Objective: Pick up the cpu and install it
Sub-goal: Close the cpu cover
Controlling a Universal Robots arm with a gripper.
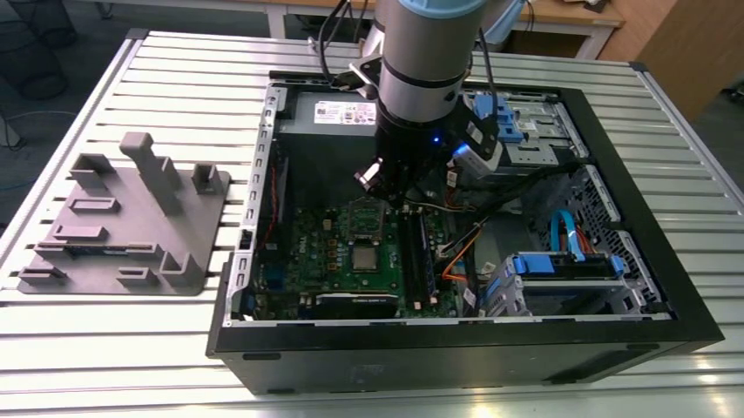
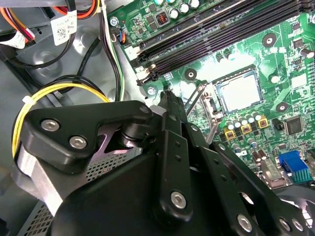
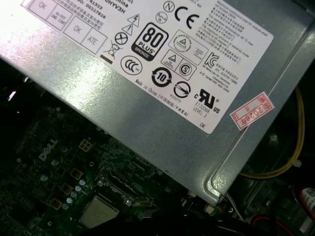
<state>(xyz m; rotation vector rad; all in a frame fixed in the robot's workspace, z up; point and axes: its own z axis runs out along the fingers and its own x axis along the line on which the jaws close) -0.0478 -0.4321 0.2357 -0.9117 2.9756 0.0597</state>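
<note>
1. An open computer case [image 1: 465, 335] lies flat on a slatted metal table [image 1: 174, 70], and the arm comes down into it from above.
2. The gripper [image 1: 392, 192] hangs over the far part of the green motherboard [image 1: 326, 252], above the board and not touching it as far as I can see. In the second wrist view its black linkage [image 2: 166, 98] fills the foreground.
3. The gripper is clenched. I see nothing in it.
4. The cpu [image 1: 364, 259] lies flat within its socket near the middle of the board, just on the near side of the gripper and clear of it. It shows as a pale silver square in both wrist views [image 2: 239, 92] [image 3: 98, 211].
5. The socket's metal frame [image 1: 368, 218] stands on the far side of the chip. In the second wrist view this frame [image 2: 204, 105] looks tilted up rather than down over the chip.
6. The grey power supply [image 1: 337, 111] with its white label sits along the far wall of the case, and its side [image 3: 162, 73] looms large in the first wrist view.
7. Long dark memory slots [image 2: 211, 34] run beside the socket, and a yellow cable [image 2: 59, 88] loops off the board's edge.
8. On the exterior view's left, well apart from the case, a grey moulded fixture [image 1: 128, 218] rests on the table.
9. Blue drive brackets [image 1: 564, 266] sit in the case on the exterior view's right.
</note>
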